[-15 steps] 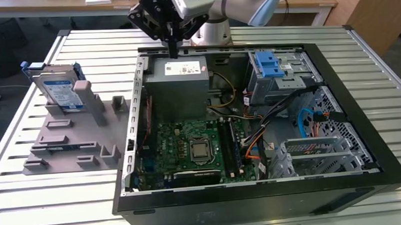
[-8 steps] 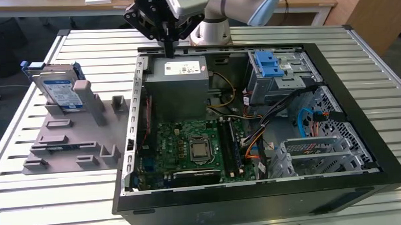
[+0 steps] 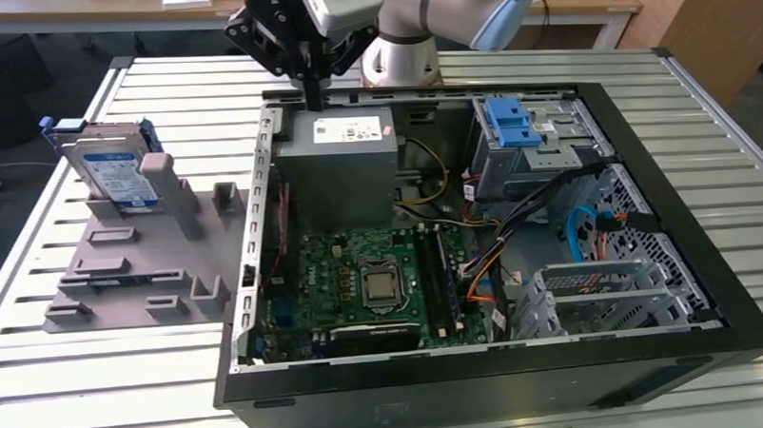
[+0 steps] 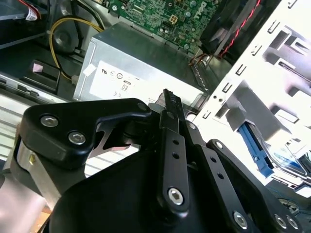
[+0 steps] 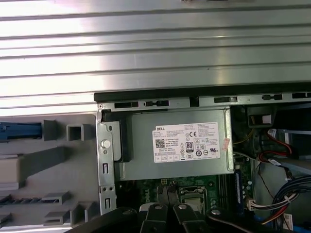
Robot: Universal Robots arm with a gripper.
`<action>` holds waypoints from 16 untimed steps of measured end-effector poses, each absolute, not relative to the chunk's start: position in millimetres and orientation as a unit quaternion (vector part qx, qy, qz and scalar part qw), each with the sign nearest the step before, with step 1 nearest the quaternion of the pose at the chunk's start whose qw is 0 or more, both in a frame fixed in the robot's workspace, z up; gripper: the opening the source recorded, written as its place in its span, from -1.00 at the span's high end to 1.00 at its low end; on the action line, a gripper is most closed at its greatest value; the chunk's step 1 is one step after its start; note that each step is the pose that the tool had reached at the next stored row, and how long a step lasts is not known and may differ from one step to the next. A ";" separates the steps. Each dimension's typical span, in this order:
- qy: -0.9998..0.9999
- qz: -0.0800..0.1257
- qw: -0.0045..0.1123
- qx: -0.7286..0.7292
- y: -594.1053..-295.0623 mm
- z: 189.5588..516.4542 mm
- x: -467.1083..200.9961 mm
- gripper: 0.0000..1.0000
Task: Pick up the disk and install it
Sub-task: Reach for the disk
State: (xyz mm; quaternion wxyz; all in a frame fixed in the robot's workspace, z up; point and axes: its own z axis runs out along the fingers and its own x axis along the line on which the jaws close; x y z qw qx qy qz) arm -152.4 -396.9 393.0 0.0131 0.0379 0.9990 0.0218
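Fingers [image 4: 170, 116] together over case [image 3: 489, 374]; stand [image 3: 117, 280] partly hides disk [image 3: 111, 176].

Disk [image 3: 111, 176] upright in stand [image 3: 143, 279], at the exterior view's left of case [image 3: 490, 391]. Inside: power supply [image 3: 342, 163], seemingly just beneath gripper [image 3: 313, 91]; drive cage [image 3: 531, 142] to its right.

light: bright, even, from overhead | glare: metal table slats [image 5: 160, 53] wash near white in the first wrist view; grey stand [image 4: 291, 43] blown out in the second wrist view | shadow: computer case [image 3: 490, 391] dim inside in the exterior view; black gripper [image 4: 168, 94] nearly featureless
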 end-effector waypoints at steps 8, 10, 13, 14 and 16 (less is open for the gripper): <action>0.999 0.022 0.013 0.038 -392.8 392.9 -163.5 0.79; 0.999 0.022 0.013 0.038 -391.7 392.9 -165.7 0.79; 0.999 0.022 0.013 0.038 -390.4 392.9 -168.7 0.79; 0.999 0.022 0.013 0.038 -390.0 392.9 -169.6 0.79; 0.999 0.022 0.013 0.038 -389.1 392.8 -171.7 0.79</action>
